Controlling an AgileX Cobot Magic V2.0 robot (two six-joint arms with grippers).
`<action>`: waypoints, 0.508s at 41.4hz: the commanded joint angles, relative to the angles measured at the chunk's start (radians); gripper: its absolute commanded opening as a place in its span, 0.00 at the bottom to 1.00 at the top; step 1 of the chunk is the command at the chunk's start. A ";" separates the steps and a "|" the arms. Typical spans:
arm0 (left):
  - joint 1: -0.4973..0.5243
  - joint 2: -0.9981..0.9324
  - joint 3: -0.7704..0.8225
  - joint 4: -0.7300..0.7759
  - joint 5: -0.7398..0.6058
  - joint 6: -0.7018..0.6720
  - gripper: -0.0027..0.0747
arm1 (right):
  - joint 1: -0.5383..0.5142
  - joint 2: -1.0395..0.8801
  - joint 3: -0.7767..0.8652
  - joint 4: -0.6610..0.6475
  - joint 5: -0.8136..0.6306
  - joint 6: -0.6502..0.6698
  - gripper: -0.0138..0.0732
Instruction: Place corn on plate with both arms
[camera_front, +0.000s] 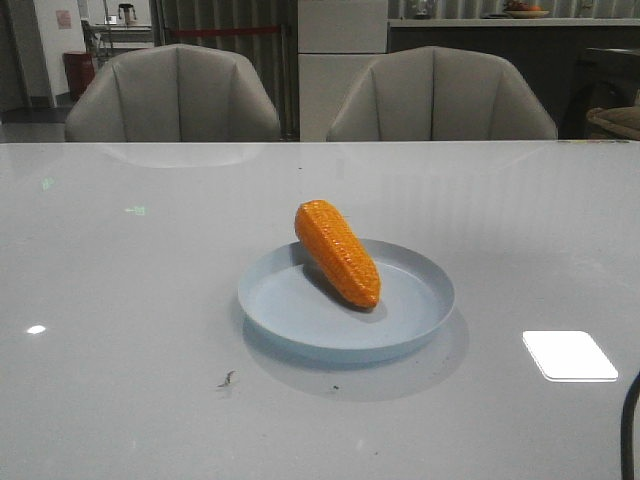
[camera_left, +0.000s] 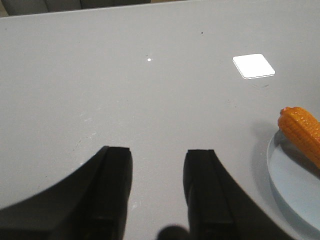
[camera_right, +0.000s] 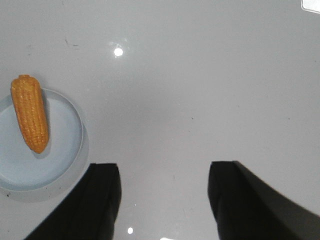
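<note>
Nearest the front camera, a thin black cable (camera_front: 630, 430) curves up at the right edge of the glossy grey surface (camera_front: 120, 300). Beyond it sits the pale blue plate (camera_front: 420, 320), with the orange corn (camera_front: 337, 252) lying in it, its blunt end propped on the far rim. Both hands hover over bare surface beside the plate: the left hand (camera_left: 157, 187) and right hand (camera_right: 165, 200) each have fingers spread apart, gripping nothing.

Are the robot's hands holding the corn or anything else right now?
Nothing is held. Both the left gripper and the right gripper are open over bare table, and the corn rests on the plate.
</note>
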 joint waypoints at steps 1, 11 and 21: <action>-0.001 -0.016 -0.028 -0.001 -0.074 -0.010 0.47 | -0.011 -0.054 0.043 0.006 -0.031 -0.004 0.73; -0.001 -0.016 -0.028 0.000 -0.074 -0.010 0.47 | -0.011 -0.153 0.366 0.005 -0.255 -0.004 0.66; -0.001 -0.016 -0.028 0.002 -0.074 -0.010 0.47 | -0.011 -0.294 0.624 0.005 -0.430 -0.004 0.40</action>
